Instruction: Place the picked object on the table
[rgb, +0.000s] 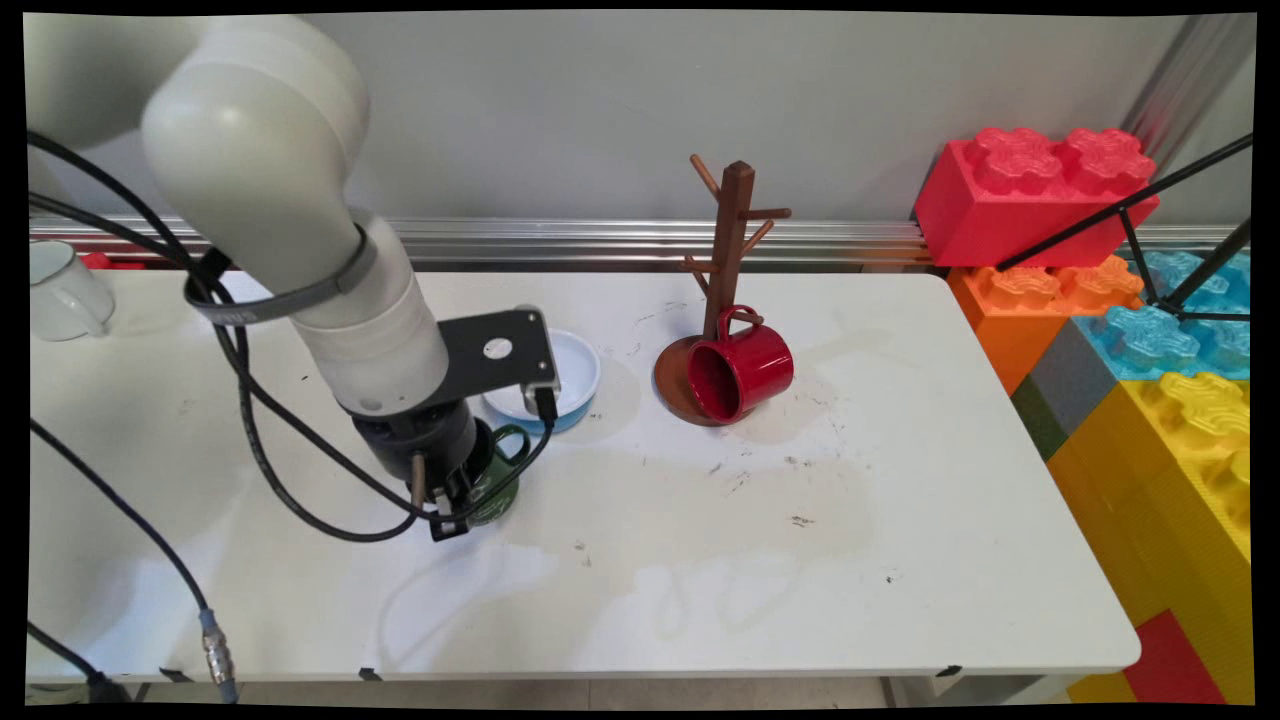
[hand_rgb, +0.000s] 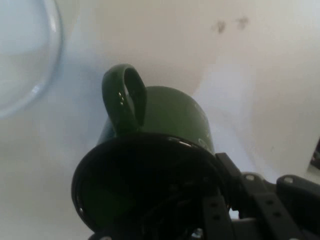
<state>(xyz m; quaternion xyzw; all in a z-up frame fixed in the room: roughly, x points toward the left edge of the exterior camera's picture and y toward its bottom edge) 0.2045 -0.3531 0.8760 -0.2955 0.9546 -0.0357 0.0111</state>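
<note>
My gripper (rgb: 452, 497) is down at a green mug (rgb: 497, 478) on the white table (rgb: 700, 560), left of centre; one finger seems to reach inside its dark mouth, but I cannot tell whether I am clamped on the rim. The mug is glossy and round, with a looped handle. Just beyond it sits a shallow pale-blue bowl (rgb: 580, 375). Further right, a shiny red mug (rgb: 741, 368) hangs by its handle from a low peg of a brown wooden mug tree (rgb: 728, 250).

The white desk (rgb: 850, 560) (scuffed) carries a green mug (rgb: 500, 480), a blue-rimmed bowl (rgb: 575, 375), a wooden mug tree (rgb: 728, 250), a hanging red mug (rgb: 745, 365) and a white mug (rgb: 60, 290).
</note>
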